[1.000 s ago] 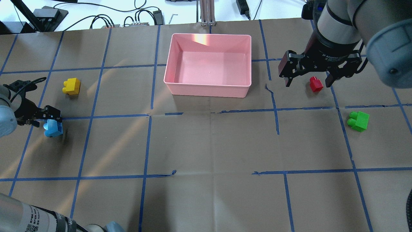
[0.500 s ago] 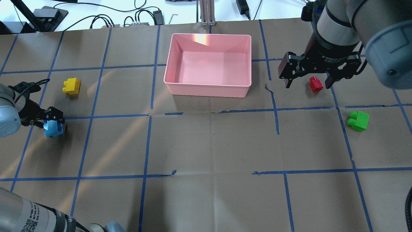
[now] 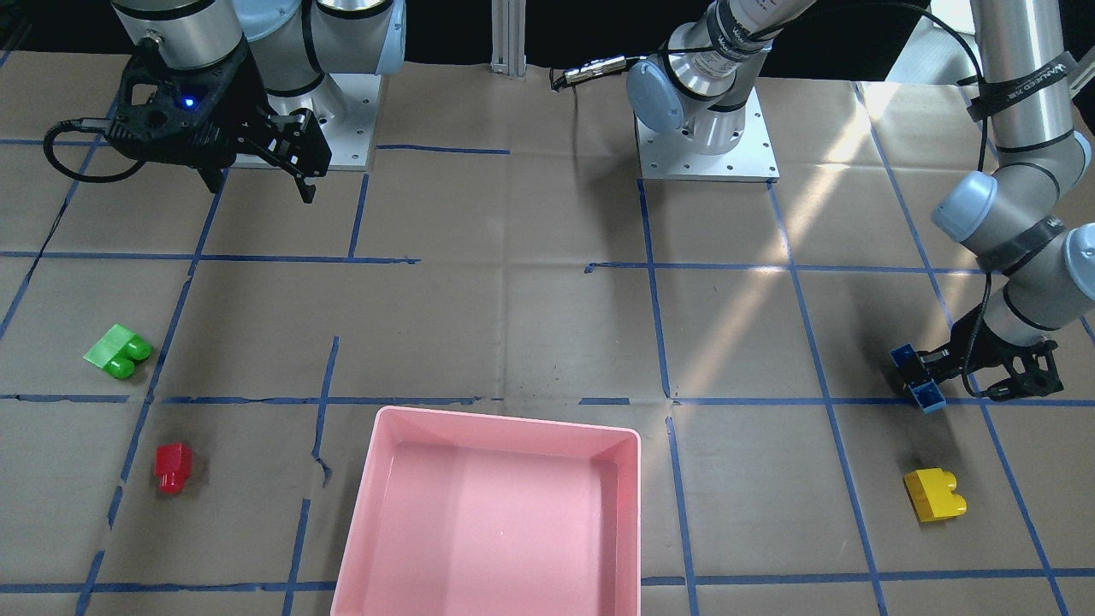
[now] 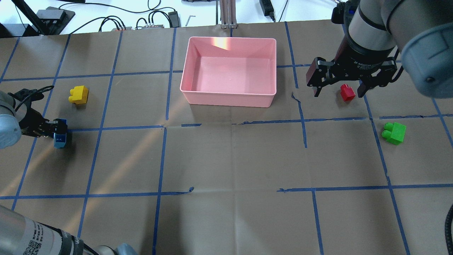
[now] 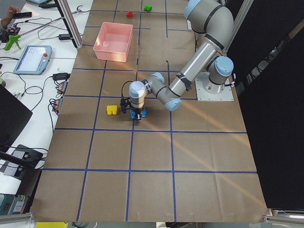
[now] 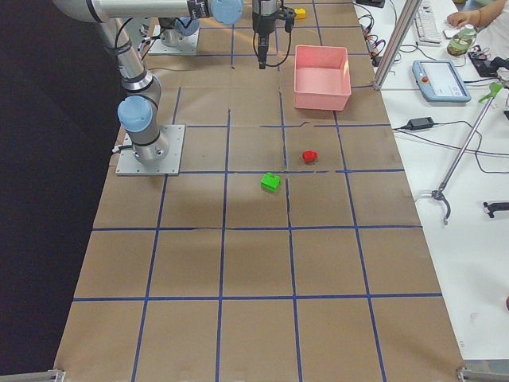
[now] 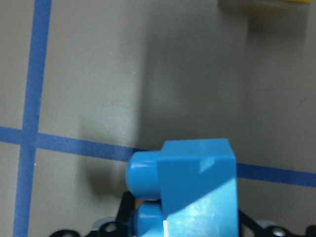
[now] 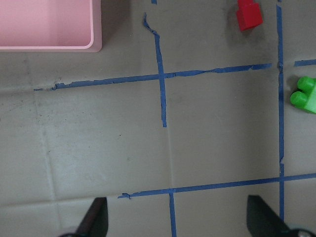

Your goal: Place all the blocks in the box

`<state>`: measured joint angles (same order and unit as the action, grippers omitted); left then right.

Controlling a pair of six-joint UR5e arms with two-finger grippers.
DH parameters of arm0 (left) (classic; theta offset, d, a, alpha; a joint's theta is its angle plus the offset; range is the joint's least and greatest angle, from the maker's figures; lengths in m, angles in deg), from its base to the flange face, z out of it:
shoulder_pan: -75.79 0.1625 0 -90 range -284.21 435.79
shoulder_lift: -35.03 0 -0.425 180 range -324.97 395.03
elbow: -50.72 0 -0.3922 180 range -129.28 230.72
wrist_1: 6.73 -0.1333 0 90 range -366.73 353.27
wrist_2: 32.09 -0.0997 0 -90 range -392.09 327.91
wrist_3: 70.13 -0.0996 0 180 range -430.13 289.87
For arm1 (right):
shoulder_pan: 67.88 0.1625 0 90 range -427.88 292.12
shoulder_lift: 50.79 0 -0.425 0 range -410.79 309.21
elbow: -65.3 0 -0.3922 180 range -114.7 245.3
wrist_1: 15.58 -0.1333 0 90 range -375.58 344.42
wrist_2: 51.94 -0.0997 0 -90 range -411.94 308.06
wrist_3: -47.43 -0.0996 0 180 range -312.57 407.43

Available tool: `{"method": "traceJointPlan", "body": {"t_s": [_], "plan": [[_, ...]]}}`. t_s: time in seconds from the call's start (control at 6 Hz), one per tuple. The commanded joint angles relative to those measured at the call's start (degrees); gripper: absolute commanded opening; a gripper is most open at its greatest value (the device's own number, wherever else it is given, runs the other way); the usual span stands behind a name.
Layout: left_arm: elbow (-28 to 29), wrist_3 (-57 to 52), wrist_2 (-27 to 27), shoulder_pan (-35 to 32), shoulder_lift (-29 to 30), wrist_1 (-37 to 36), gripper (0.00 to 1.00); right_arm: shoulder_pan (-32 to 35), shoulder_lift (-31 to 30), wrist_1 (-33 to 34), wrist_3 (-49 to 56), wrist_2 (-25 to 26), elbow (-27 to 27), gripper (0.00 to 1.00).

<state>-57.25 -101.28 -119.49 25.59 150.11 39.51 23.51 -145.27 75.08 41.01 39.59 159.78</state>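
Blue block [image 4: 61, 136]: two-stud, clamped between the fingers of the left gripper [image 4: 57, 130], at 8 o'clock from the box [image 4: 228, 100] (clock read in the overhead view, 12 away from the robot). Whether it is lifted clear of the table [image 4: 230, 159] cannot be told.
Yellow block [image 4: 79, 95]: two-stud, loose, at 9 o'clock from the box, near the blue one.
Red block [image 4: 347, 92]: one-stud, loose, at 3 o'clock.
Green block [image 4: 394, 132]: two-stud, loose, at 4 o'clock.
Box: pink, shallow; no block is seen inside.
Right gripper [image 4: 338, 91]: jaws spread wide, nothing held, hung high above bare table.
Handling (judged): all four are taken to be light, rigid and sturdy, with smooth, slippery walls. Hold is best taken across two flat opposite sides, below the studs. Least surface is offered by the red one, so it is likeliest to be squeezed out.
Markings: none are seen on blocks or box. "2F Adaptive" is partly legible on the right gripper's body. A QR label [image 4: 32, 250] is carried on the left arm, too small to be read.
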Motion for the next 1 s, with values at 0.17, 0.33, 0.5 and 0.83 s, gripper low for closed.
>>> {"method": "traceJointPlan", "body": {"t_s": [0.17, 0.33, 0.5, 0.83], "plan": [[1.3, 0.3, 0.0, -3.0, -2.6, 2.6, 0.00, -0.5, 0.6, 0.8, 2.9, 0.1, -0.4, 1.00], [1.3, 0.7, 0.1, -3.9, -3.5, 2.6, 0.00, -1.2, 1.2, 1.9, 7.3, 0.3, -0.4, 1.00], [2.4, 0.5, 0.5, -8.1, -5.7, 2.7, 0.00, -3.5, 1.2, 2.1, 11.9, 0.2, -0.5, 1.00], [14.1, 2.3, 0.0, -24.3, -8.6, 18.5, 0.00, -10.6, 1.6, 3.5, 30.1, 0.1, -0.5, 1.00]]}}
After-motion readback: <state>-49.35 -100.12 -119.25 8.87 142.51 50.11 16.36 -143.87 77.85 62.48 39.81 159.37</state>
